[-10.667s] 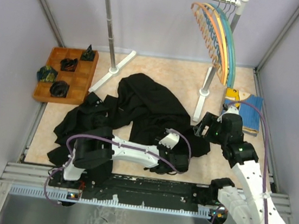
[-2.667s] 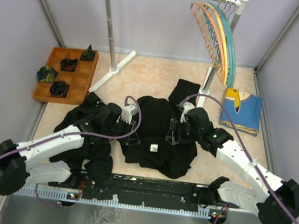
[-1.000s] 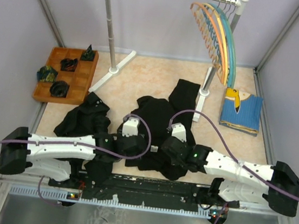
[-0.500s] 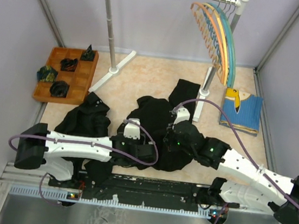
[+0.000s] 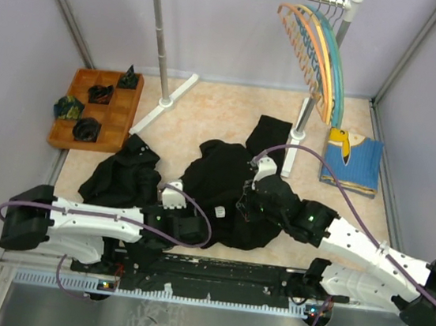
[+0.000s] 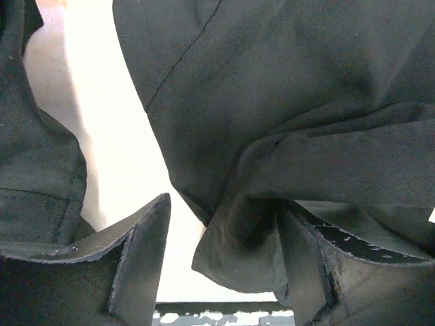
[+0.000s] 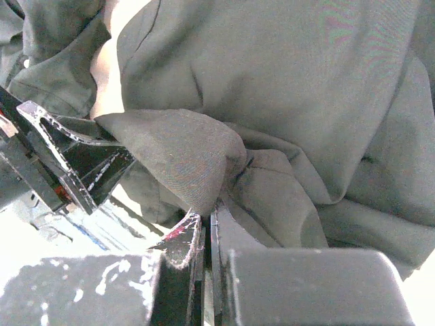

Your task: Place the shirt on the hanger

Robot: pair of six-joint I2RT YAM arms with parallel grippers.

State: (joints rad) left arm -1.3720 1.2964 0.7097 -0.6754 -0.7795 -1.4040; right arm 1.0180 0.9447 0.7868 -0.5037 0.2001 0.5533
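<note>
Your right gripper (image 7: 206,216) is clamped on a fold of the shirt (image 5: 223,183). The left gripper (image 6: 221,224) stands apart around another fold. The hanger (image 5: 300,46) hangs far behind, nearer the right gripper.

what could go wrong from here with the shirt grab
1. The right gripper is shut on just a small peak of the thin shirt; it may slip out when lifted.
2. The left gripper stands open around a bunched fold, so closing could catch several layers.
3. The other black clothes lie close to the left arm and might get dragged.
</note>
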